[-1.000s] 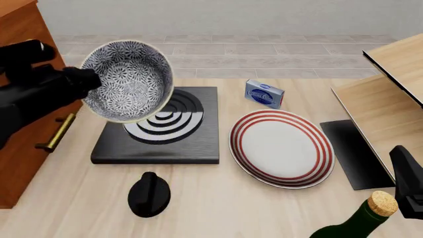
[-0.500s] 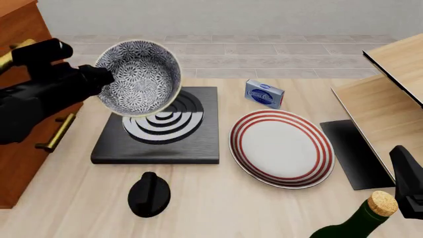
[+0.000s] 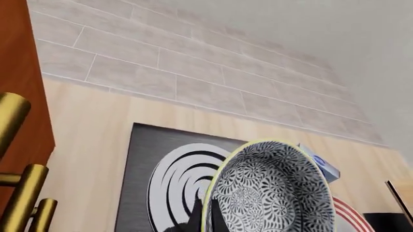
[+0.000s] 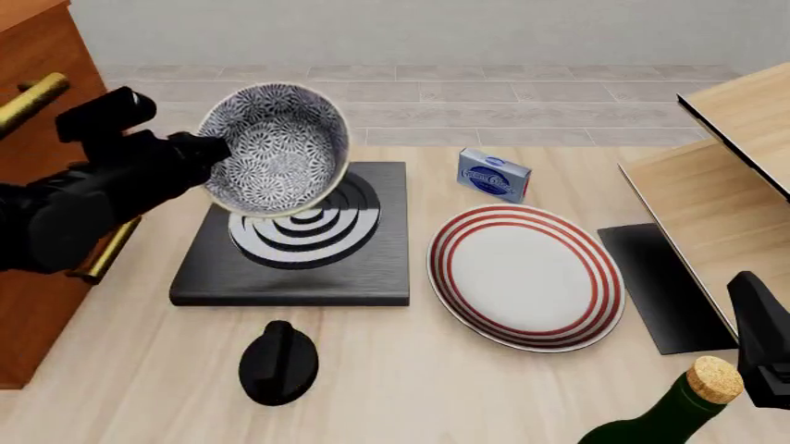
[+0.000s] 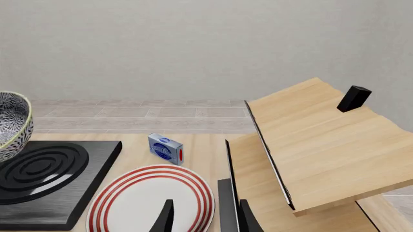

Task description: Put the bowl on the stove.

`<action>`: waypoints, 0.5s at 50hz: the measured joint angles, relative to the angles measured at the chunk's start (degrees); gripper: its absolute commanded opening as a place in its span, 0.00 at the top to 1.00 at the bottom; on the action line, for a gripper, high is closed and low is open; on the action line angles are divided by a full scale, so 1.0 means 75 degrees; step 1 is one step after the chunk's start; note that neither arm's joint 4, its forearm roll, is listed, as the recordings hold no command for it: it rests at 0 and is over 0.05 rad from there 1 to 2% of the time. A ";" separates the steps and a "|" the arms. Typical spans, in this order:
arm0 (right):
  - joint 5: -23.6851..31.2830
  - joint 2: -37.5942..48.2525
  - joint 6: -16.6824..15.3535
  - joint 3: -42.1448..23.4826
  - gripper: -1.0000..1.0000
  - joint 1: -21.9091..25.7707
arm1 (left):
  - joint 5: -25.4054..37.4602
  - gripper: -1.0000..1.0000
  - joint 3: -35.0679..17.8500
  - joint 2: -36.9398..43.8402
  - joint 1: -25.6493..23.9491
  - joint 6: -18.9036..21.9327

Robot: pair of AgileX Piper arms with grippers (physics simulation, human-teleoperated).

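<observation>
The bowl point(image 4: 281, 148), black-and-white floral with a pale rim, hangs tilted in the air over the far left part of the stove point(image 4: 370, 268), its opening facing the camera. My left gripper point(image 4: 213, 148) is shut on the bowl's left rim. In the left wrist view the bowl point(image 3: 271, 193) sits right in front of the fingers point(image 3: 195, 220), over the ringed burner of the stove point(image 3: 145, 159). My right gripper point(image 5: 206, 220) is open and empty, low at the table's near right point(image 4: 759, 347). The bowl point(image 5: 9, 125) and the stove point(image 5: 58, 183) also show in the right wrist view.
A red-ringed white plate point(image 4: 524, 273) lies right of the stove. A blue box point(image 4: 494, 174) stands behind it. A black knob point(image 4: 277, 363) lies in front of the stove. A corked green bottle point(image 4: 691, 398) stands at the near right. A wooden cabinet point(image 4: 37, 55) stands left and a wooden rack point(image 4: 728, 157) right.
My left gripper has carried the bowl to the right and farther over the stove's burner, turning it a little. The right arm has not moved.
</observation>
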 measured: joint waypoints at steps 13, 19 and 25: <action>0.0001 0.0000 0.0000 0.0000 0.00 0.0000 | -0.0294 1.00 0.0050 0.0355 -0.0076 -0.0206; 0.0000 0.0000 0.0000 0.0000 0.00 0.0000 | -0.0348 1.00 0.0040 0.0474 -0.0083 -0.0210; 0.0000 0.0000 0.0001 0.0000 0.00 0.0000 | -0.0372 1.00 0.0005 0.0567 -0.0090 -0.0207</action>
